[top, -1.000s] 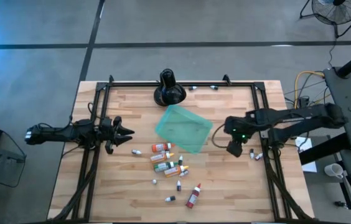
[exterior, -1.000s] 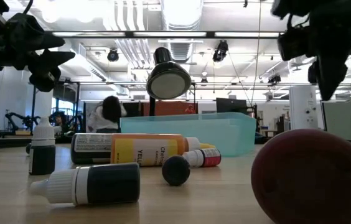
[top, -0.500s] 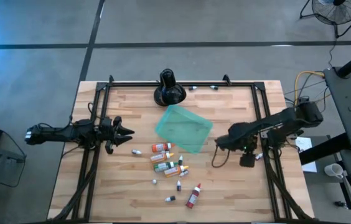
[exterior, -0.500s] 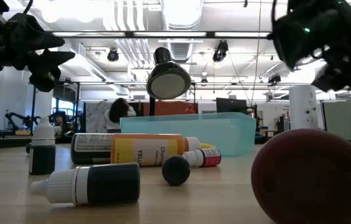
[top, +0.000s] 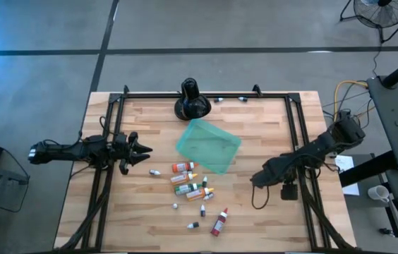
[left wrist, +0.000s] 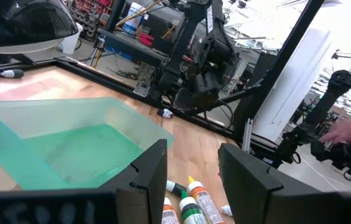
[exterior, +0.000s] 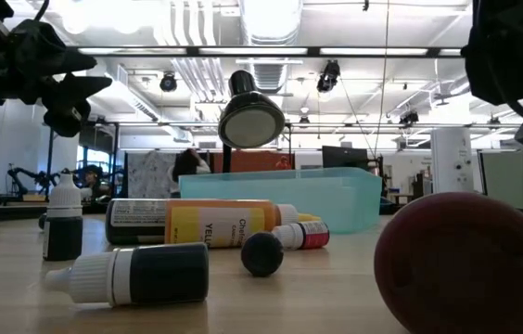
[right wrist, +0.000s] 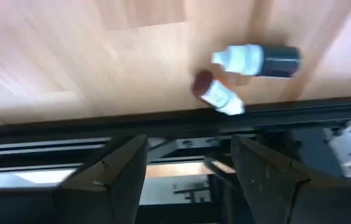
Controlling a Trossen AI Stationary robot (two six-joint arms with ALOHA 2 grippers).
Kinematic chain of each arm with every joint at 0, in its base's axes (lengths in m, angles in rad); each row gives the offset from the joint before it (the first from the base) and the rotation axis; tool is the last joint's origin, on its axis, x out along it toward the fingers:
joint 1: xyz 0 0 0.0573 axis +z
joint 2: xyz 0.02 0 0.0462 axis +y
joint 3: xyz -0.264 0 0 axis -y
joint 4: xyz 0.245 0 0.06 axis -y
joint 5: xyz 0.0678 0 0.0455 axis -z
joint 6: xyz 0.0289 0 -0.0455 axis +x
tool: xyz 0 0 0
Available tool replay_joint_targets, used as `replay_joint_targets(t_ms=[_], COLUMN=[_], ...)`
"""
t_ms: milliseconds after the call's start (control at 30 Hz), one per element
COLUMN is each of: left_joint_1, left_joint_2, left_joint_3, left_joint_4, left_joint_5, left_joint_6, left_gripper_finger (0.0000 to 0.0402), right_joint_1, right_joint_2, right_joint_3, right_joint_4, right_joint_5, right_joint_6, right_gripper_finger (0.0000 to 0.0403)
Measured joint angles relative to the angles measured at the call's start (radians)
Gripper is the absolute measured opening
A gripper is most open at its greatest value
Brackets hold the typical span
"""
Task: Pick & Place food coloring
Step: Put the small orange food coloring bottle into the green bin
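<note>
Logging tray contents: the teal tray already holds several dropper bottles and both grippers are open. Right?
Not quite: the high view shows the teal tray holding nothing; the dropper bottles lie on the table beside it. Left gripper and right gripper are open.

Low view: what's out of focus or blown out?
Low view: the big dark-red round blob nearest the lens is soft-edged; ceiling lights glare white. Right wrist view: the wooden tabletop and two small dropper bottles are smeared. High view: blue glow at the left edge.
</note>
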Motion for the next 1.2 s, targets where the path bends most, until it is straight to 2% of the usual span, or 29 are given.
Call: replay_joint_targets(t_ms=[167,300,433,533,700,933,1000,1200], left_joint_1=[0.000,0.000,0.000,-0.001,-0.001,-0.001,-0.001,0.000], left_joint_2=[0.000,0.001,0.000,0.001,0.001,0.001,0.001,0.001], left_joint_3=[0.000,0.000,0.000,0.000,0.000,0.000,0.000,0.000], left_joint_4=[0.000,0.001,0.001,0.001,0.001,0.001,0.001,0.001], left_joint_5=[0.000,0.000,0.000,0.000,0.000,0.000,0.000,0.000], left_joint_6=[0.000,0.000,0.000,0.000,0.000,0.000,0.000,0.000], left_gripper_finger=[0.0117,0.0117,0.0117,0.0117,0.0117,0.0117,0.0117,0.0117], right_joint_1=[0.006,-0.002,-0.046,-0.058,-0.040,0.040,0.046,0.045], right_joint_2=[0.000,0.000,0.003,-0.008,-0.055,-0.124,-0.127,-0.068], right_joint_3=[-0.010,-0.027,-0.049,-0.050,-0.052,-0.058,-0.061,-0.101], right_joint_4=[0.010,-0.014,-0.025,-0.024,-0.009,0.008,0.017,0.089], right_joint_5=[-0.007,-0.028,-0.139,-0.142,-0.076,0.076,0.080,0.073], right_joint_6=[0.123,0.303,0.578,0.774,1.206,1.876,1.948,1.923], right_gripper_finger=[0.0224,0.0224,0.0224,0.0224,0.0224,0.0224,0.0224,0.0224])
